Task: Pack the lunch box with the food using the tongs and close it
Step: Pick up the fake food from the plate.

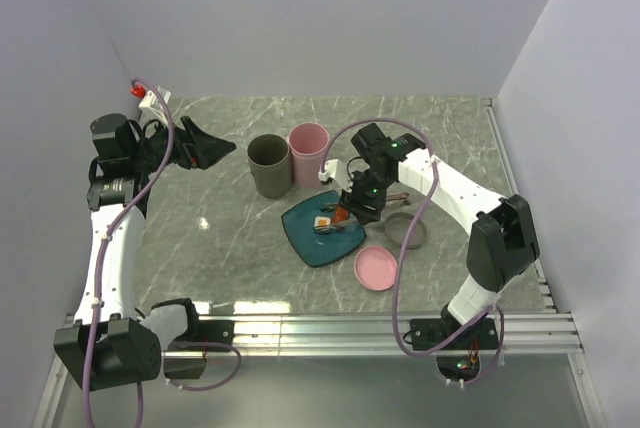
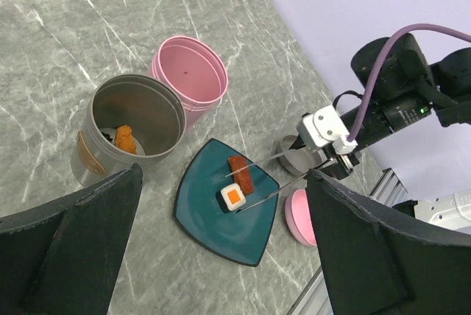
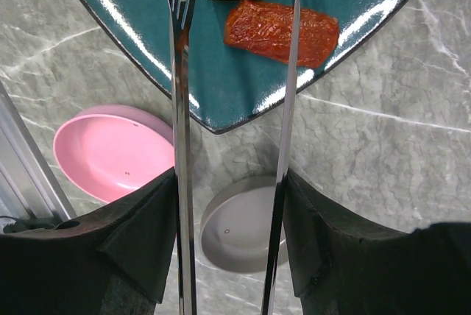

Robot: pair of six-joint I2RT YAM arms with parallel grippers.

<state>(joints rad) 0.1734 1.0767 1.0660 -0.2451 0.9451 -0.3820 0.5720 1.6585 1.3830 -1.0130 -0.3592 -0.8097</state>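
Left gripper (image 1: 205, 146) spread wide and empty at far left, orange fried nugget (image 2: 126, 138) inside gray container (image 2: 87, 154), white-and-orange block (image 2: 232, 197) and red-brown sausage (image 2: 241, 168) on teal plate (image 2: 213, 238), right gripper (image 1: 360, 200) clasping the tongs (image 3: 179, 146), their arms apart over the plate

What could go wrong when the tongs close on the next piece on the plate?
1. The white-and-orange block and the sausage lie close together on the teal plate, both between the open tongs; closing may pinch both or flick one away.
2. In the right wrist view one tong arm crosses the sausage's end, so it may press down rather than grip.
3. The plate looks glossy; a nudged piece could slide off.
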